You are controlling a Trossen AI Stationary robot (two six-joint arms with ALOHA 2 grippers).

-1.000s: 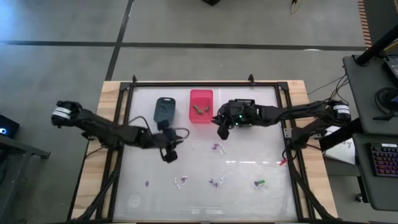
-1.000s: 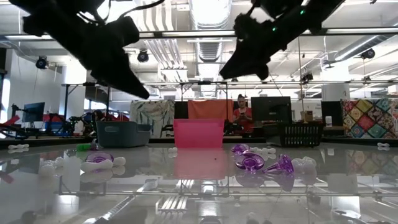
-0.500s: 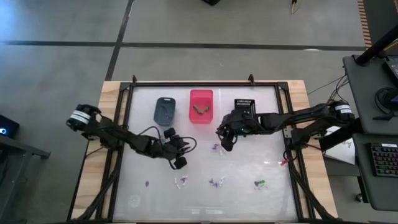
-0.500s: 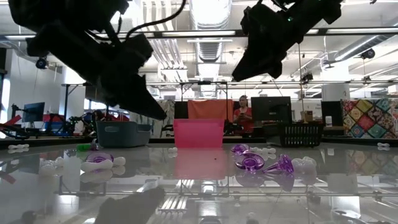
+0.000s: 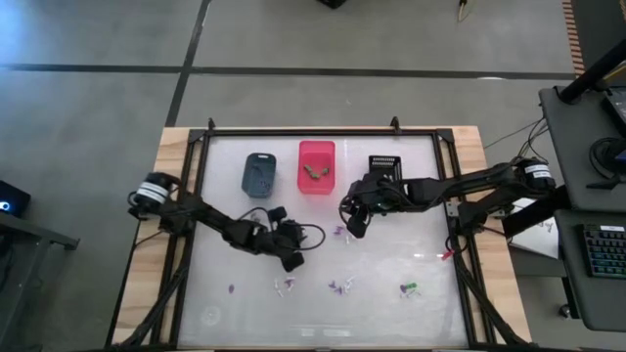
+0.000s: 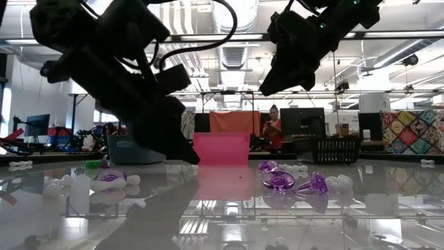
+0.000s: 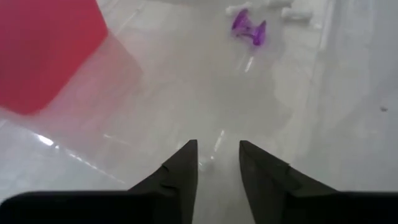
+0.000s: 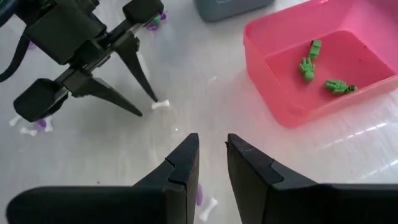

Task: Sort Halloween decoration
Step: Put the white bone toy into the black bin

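So far the sorting looks under way: on the table point(image 5: 430, 284), the pink bin point(image 5: 316, 166) at 12 o'clock holds green pieces point(image 8: 323, 74), while the grey bin point(image 5: 259, 174) sits just beside it. Purple point(image 5: 340, 286), white point(image 5: 286, 286) and green point(image 5: 409, 287) trinkets remain loose toward 6 o'clock. The left gripper point(image 5: 292, 260), jaws parted and empty, straddles a white bone point(image 8: 161, 105). The right gripper point(image 5: 351, 226) hovers centrally, slightly open, holding nothing.
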